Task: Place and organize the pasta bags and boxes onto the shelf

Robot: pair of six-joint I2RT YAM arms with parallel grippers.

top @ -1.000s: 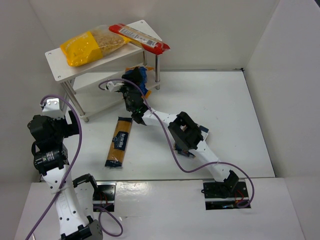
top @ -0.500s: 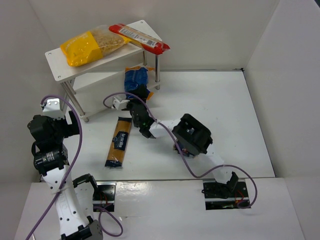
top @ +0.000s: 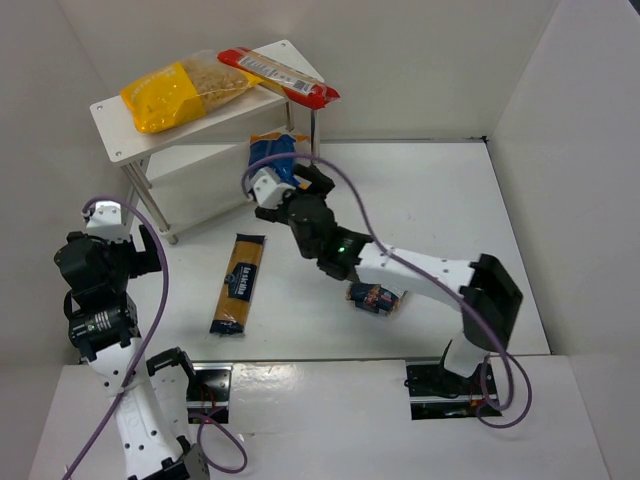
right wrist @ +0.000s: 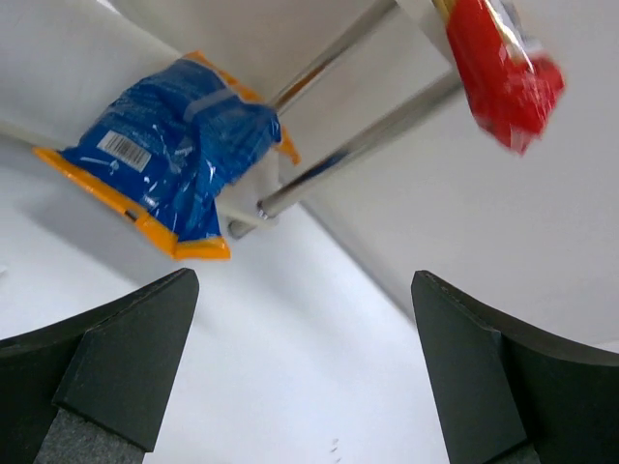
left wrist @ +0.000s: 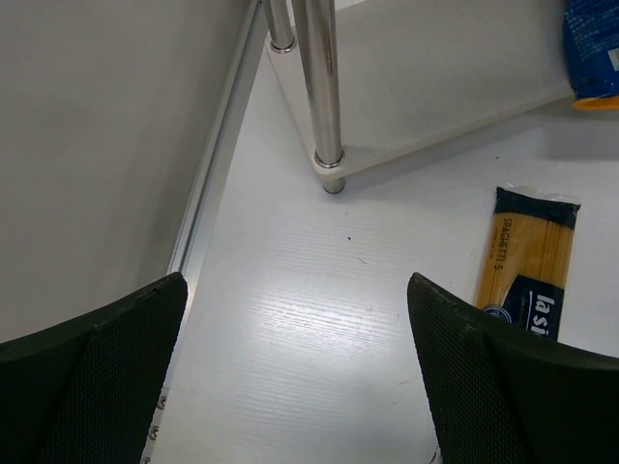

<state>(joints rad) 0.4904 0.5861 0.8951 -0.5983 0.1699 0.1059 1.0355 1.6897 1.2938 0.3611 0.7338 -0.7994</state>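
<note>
The white two-tier shelf stands at the far left of the table. A yellow clear bag lies on its top board, and a long red pack lies beside it, one end poking out past the right edge. The crinkly blue-and-orange bag lies on the lower board by the right-hand legs, with its orange-trimmed end hanging over the board's edge. The right arm reaches across the table toward that corner. The right gripper is near the bag but not touching it, its jaws spread wide with nothing between them. Under that arm's forearm, on the bare table, lies the dark blue box, well apart from the shelf. The long narrow spaghetti pack lies flat on the table in front of the shelf, between the two arms. The left arm is raised at the near left, and the left gripper points mostly sideways close to the shelf's front leg, its jaws also spread and empty.
</note>
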